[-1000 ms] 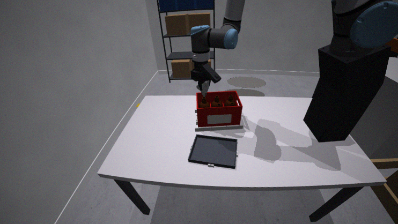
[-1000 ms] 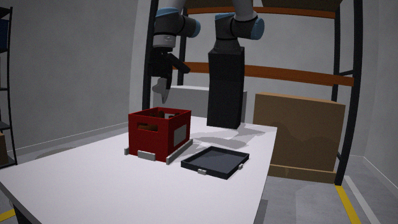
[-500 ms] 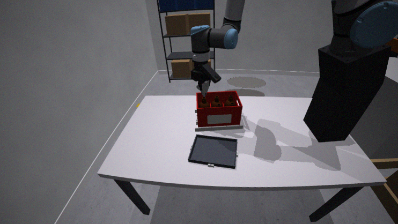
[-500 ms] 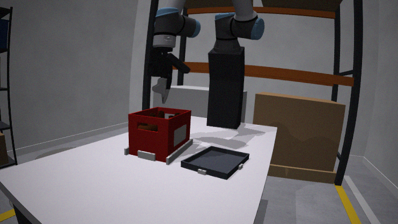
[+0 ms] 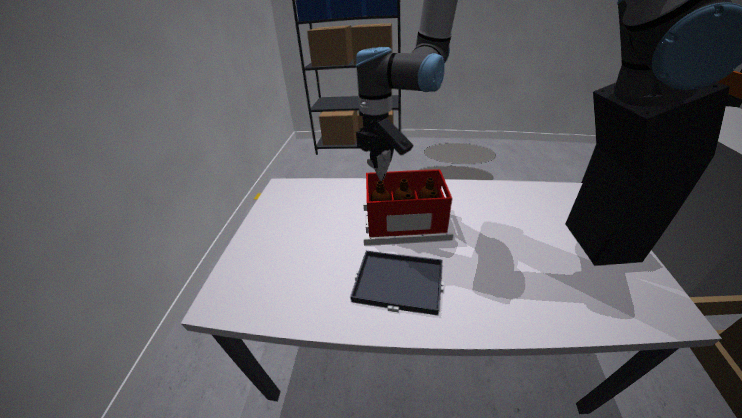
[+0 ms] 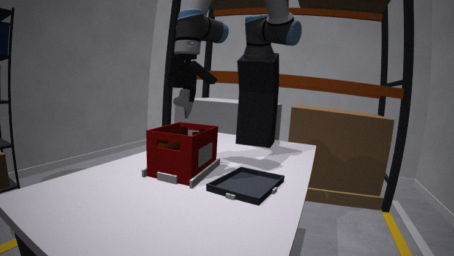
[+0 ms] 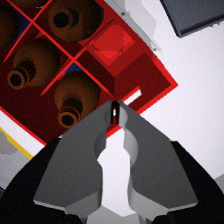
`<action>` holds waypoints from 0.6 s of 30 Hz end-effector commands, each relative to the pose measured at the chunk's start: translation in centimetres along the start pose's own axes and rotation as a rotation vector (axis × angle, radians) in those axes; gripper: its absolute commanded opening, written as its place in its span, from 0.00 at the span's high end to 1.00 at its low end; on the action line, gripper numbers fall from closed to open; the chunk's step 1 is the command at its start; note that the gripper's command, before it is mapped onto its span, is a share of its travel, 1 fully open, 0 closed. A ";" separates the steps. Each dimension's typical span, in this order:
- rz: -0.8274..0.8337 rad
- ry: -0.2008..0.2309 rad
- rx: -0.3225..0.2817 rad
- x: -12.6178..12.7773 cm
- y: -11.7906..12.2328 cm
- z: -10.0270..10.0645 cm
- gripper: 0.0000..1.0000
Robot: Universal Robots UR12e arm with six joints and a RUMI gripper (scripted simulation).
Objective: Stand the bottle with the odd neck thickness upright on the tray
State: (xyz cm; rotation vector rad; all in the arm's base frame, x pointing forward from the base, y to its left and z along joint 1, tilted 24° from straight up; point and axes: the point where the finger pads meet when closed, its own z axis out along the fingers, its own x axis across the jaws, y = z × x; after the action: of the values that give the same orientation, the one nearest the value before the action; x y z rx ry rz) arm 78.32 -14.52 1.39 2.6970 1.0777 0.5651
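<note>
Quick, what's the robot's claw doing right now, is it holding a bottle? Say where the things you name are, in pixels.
The black-and-grey two-jaw claw (image 5: 382, 179) (image 6: 186, 117) (image 7: 114, 102): closed, holding nothing, above the red crate (image 5: 408, 202) (image 6: 169, 161) (image 7: 165, 89).

And from where I'm standing (eyes peeled, believe me), there's no change to call between those last moments and now: no visible shift from the upper left of the frame to the lower right, in the top view or the exterior one.
</note>
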 end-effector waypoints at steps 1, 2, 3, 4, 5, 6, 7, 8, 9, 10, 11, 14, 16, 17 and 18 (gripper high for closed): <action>-0.001 -0.001 0.001 -3.7 -0.5 0.3 1.00; -0.001 -0.002 0.001 -5.4 -0.9 0.3 1.00; -0.001 -0.002 0.002 -6.7 -1.2 0.4 1.00; -0.001 -0.002 0.002 -7.4 -1.4 0.4 1.00; -0.001 -0.002 0.002 -8.3 -1.6 0.4 1.00; -0.001 -0.002 0.002 -9.2 -1.9 0.5 1.00; -0.001 -0.002 0.002 -10.1 -2.1 0.5 1.00; -0.001 -0.002 0.002 -10.1 -2.1 0.5 1.00; -0.001 -0.002 0.002 -10.1 -2.1 0.5 1.00; -0.001 -0.002 0.002 -11.9 -2.7 0.4 1.00; -0.001 -0.002 0.002 -13.3 -3.2 0.4 1.00; -0.001 -0.001 0.001 -15.6 -4.2 0.3 1.00; 0.000 0.000 0.000 -17.3 -4.9 0.1 1.00; 0.000 0.000 0.000 -18.1 -5.3 0.0 1.00; 0.000 0.000 -0.001 -18.5 -5.6 0.0 1.00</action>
State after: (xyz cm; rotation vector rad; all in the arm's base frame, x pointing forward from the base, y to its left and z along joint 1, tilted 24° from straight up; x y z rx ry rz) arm 66.54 -21.57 -4.16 2.7027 1.0760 0.5541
